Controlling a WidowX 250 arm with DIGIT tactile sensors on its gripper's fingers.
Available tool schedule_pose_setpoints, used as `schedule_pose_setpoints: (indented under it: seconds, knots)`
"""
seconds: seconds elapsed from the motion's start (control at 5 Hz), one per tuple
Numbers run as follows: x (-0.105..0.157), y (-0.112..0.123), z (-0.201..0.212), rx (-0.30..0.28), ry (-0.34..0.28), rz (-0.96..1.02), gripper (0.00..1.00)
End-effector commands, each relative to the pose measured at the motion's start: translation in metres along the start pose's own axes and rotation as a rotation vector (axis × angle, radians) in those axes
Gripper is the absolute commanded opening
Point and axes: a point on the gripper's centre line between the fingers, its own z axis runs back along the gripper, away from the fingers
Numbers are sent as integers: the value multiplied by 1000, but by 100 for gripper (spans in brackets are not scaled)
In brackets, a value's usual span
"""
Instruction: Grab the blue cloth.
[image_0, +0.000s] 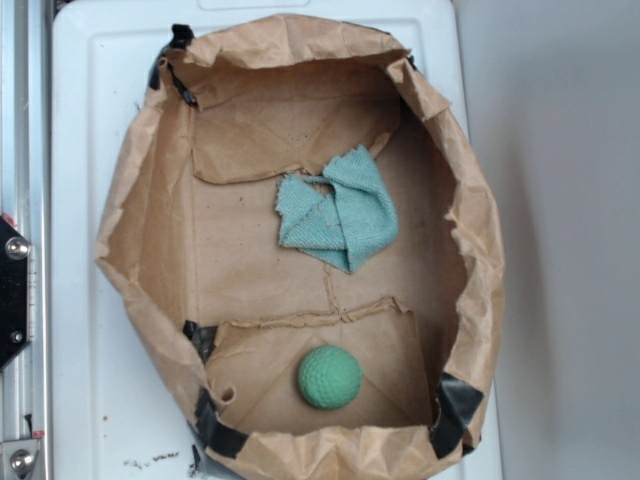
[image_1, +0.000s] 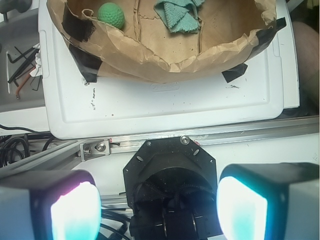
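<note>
In the wrist view, the end effector (image_1: 159, 207) fills the bottom of the frame: its two fingers (image_1: 75, 210) sit at the lower left and lower right corners, set wide apart with nothing between them, their inner pads glowing cyan to pink. Between them lies the black round base of the arm (image_1: 170, 175), bolted against an aluminium rail (image_1: 240, 132) that crosses the frame. Above the rail is a white plastic lid-like board (image_1: 165, 107), and on it stands a shallow tray of crumpled brown paper (image_1: 165, 65), its corners held with black tape (image_1: 82, 62). Inside the tray, near the upper edge of the frame, a green dimpled ball (image_1: 111, 14) rests at upper left, and the blue cloth (image_1: 177, 17) lies at upper centre, partly cut off by the frame edge, well apart from the end effector.

In the exterior view, the ball (image_0: 329, 377) sits in the lower part of the paper tray (image_0: 480, 260), and the blue cloth (image_0: 340, 210) lies rumpled and folded over itself just above the middle of the frame, on the tray floor, apart from the ball.
</note>
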Motion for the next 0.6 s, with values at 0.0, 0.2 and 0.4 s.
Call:
schedule_pose_setpoints:
  seconds: [0.0,0.2,0.4]
  knots:
    - [0,0,0,0,0,0,100]
    - [29,-5,-15,-3,-70,7,100]
    - [54,1,-26,19,-113,25,100]
